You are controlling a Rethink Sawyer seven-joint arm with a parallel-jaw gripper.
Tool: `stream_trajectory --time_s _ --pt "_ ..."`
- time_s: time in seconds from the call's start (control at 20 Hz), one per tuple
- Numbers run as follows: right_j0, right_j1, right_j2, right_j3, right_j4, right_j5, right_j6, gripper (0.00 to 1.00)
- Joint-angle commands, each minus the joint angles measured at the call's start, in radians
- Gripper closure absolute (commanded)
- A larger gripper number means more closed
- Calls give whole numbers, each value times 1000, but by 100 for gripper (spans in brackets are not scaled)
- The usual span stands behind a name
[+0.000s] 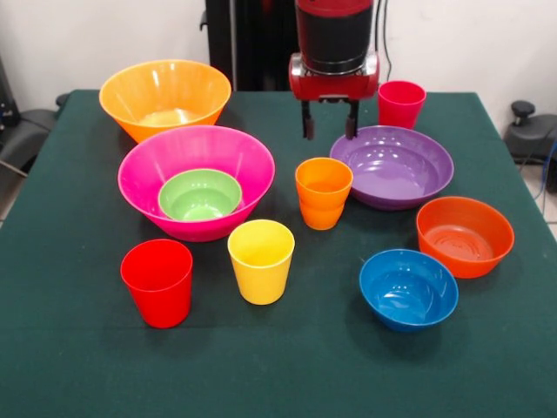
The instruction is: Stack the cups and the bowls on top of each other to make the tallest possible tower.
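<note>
Pincer (329, 122) held open and empty above the green table (78, 348).
Below it is seen the glossy orange plastic cup (323, 192); beside it the wide purple plastic bowl (392, 165). Well to one side, the small ribbed green bowl (199, 193) is placed inside the big hot-pink bowl (196, 152).

You have a table (78, 366) covered in dark green cloth filling most of the view. Behind it you see a plain white wall (78, 35). At the left edge sits a dark chair (22, 126), and at the right edge 1 black piece of equipment (529, 131) on the pale floor (541, 187).
</note>
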Motion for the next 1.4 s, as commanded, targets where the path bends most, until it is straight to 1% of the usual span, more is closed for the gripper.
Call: stream_trajectory --time_s 0.05,0.35,0.65,0.8,1.15,1.4 --pt "17 70 -24 -64 -14 -108 114 0" --pt "31 78 -27 -67 4 -112 118 0" --pt "36 108 -27 -81 11 -137 110 0" --pt "25 131 -20 -88 12 -154 99 0" --pt "23 146 -17 -79 13 -178 105 0" --pt "18 184 -13 -74 16 -220 112 0"
